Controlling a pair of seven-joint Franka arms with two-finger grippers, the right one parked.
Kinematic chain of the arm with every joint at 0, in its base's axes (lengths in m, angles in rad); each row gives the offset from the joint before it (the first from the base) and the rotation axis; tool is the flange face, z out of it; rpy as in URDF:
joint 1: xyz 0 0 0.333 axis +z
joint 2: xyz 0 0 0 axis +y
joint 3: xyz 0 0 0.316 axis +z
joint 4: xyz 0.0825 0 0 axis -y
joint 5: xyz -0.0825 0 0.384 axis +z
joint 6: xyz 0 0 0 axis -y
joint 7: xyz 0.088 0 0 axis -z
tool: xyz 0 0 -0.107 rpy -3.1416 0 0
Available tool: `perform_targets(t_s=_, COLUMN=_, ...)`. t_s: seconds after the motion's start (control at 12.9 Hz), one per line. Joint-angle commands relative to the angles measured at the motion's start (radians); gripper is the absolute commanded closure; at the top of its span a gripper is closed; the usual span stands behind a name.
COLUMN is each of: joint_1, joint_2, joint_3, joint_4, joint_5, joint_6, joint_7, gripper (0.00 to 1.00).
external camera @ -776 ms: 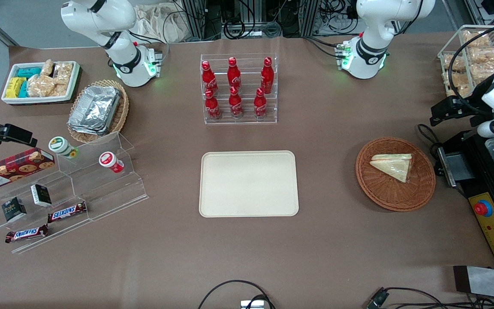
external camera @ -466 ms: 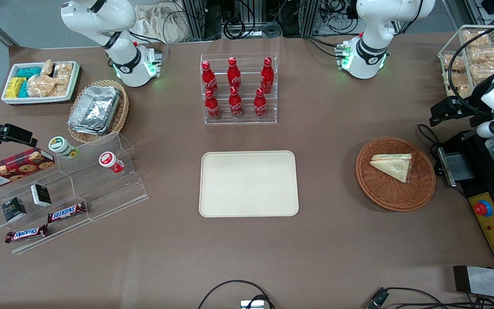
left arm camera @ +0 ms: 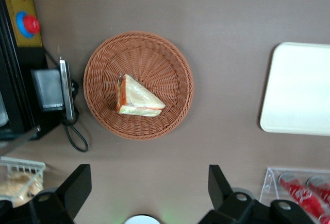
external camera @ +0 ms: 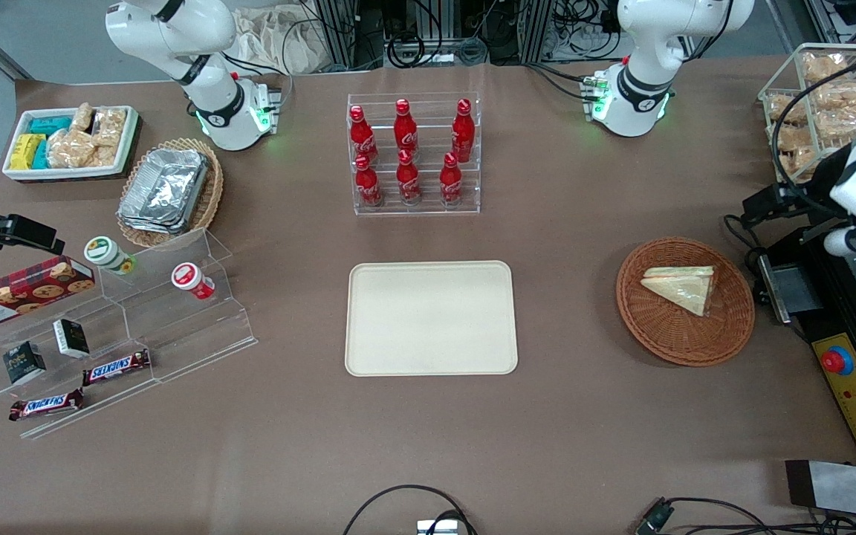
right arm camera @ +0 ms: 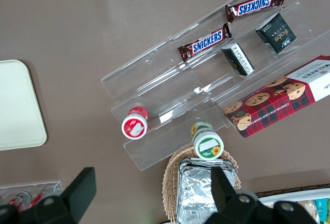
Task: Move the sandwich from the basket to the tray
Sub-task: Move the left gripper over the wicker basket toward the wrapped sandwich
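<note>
Wrapped sandwich [external camera: 682, 288] in basket [external camera: 684, 338]

Brown table [external camera: 584, 416] — tray [external camera: 431, 318], basket [external camera: 686, 301], bottle rack [external camera: 414, 154], acrylic stand [external camera: 131, 327]; pincer [left arm camera: 149, 193] above.

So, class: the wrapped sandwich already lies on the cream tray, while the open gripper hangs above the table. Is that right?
Not quite. The sandwich lies in the round wicker basket, not on the tray, as the front view shows. The rest holds: the gripper hangs open above the table, holding nothing.
</note>
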Motion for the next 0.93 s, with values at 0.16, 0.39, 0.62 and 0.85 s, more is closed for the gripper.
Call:
perform_targets(t_s=0.16, joint_1=0.017, joint_2=-0.005, joint_3=0.007, joint_4=-0.13, joint_5=0.007, joint_6=0.126, joint_7=-0.1, gripper=0.0)
perform_targets(t_s=0.39, joint_1=0.043, joint_2=-0.072, joint_3=0.007, joint_4=-0.307, joint_5=0.007, joint_6=0.27, joint_7=-0.111, gripper=0.0)
perform_targets(t_s=0.62, joint_1=0.061, joint_2=-0.134, joint_3=0.007, joint_4=-0.473, joint_5=0.007, joint_6=0.408, joint_7=-0.169, gripper=0.0)
perform_targets(t_s=0.85, joint_1=0.085, joint_2=-0.2, joint_3=0.007, joint_4=-0.669, joint_5=0.007, joint_6=0.581, joint_7=-0.197, gripper=0.0)
